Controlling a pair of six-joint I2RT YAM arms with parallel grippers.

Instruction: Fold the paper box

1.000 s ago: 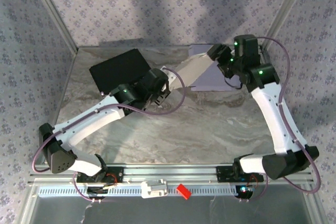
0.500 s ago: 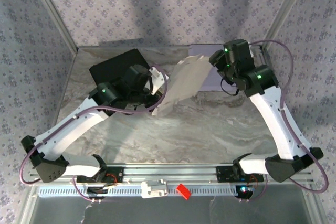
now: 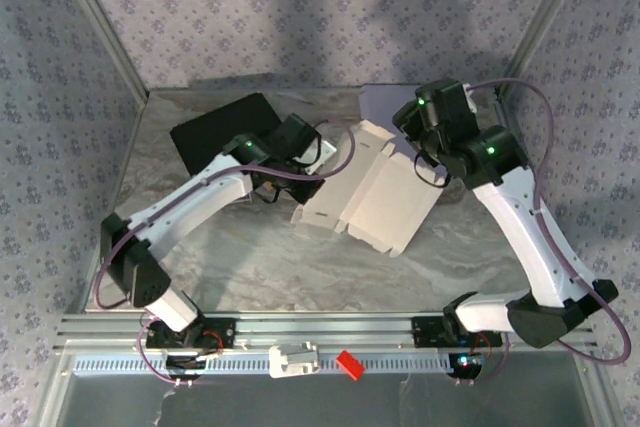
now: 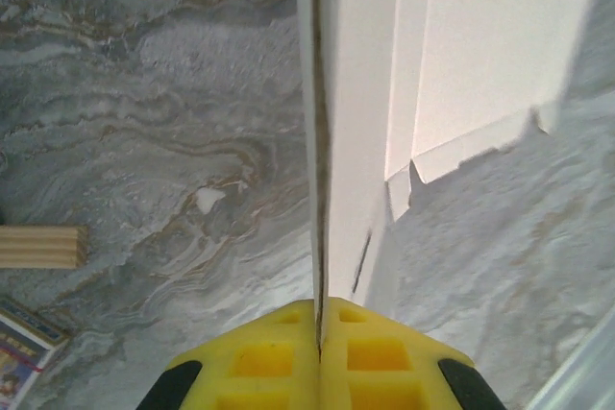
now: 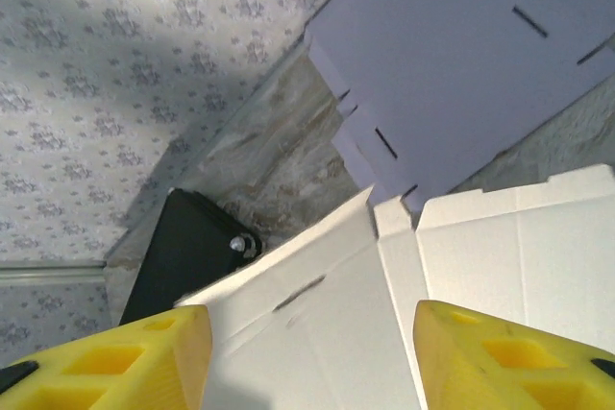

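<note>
We are at the opening step: the white box blank is held up at a slant near the table's centre. Our left gripper is clamped tight on the blank's edge at its 10 o'clock side. Our right gripper hovers over the 1 o'clock corner, jaws well apart, holding nothing. Next, we judge, the right must settle on a side panel and crease it upward while the left holds the sheet. A lavender blank lies beyond, at 12 o'clock.
</note>
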